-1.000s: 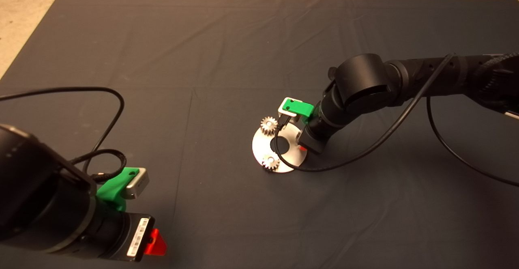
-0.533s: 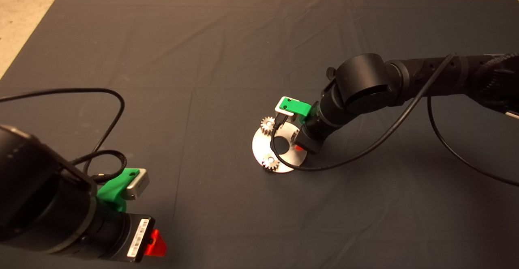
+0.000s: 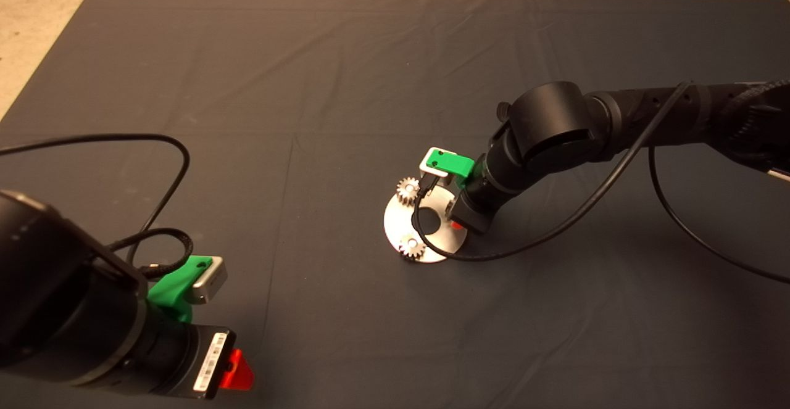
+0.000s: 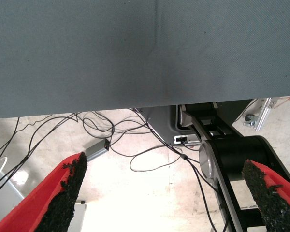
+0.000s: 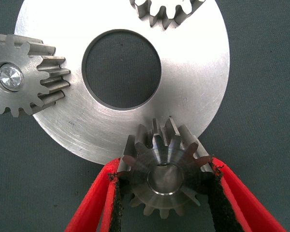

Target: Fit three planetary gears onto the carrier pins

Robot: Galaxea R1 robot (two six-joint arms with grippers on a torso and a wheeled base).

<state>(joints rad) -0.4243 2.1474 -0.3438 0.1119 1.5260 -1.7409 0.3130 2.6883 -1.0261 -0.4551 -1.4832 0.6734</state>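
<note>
Right gripper (image 5: 164, 193) barely shifted | jaws pinching third gear (image 5: 165, 176) at disc (image 5: 193, 72) edge, pin seemingly hidden | left gripper (image 4: 159, 193) parked, jaws spread

Left gripper (image 4: 166, 193): two red fingers (image 4: 43, 198) with black pads, set wide apart, nothing between them. Beyond: dark mat (image 4: 145, 53) edge, pale floor (image 4: 135, 193) strewn with black cables (image 4: 145, 159), a small grey box (image 4: 96, 150), black robot base (image 4: 232, 154).
</note>
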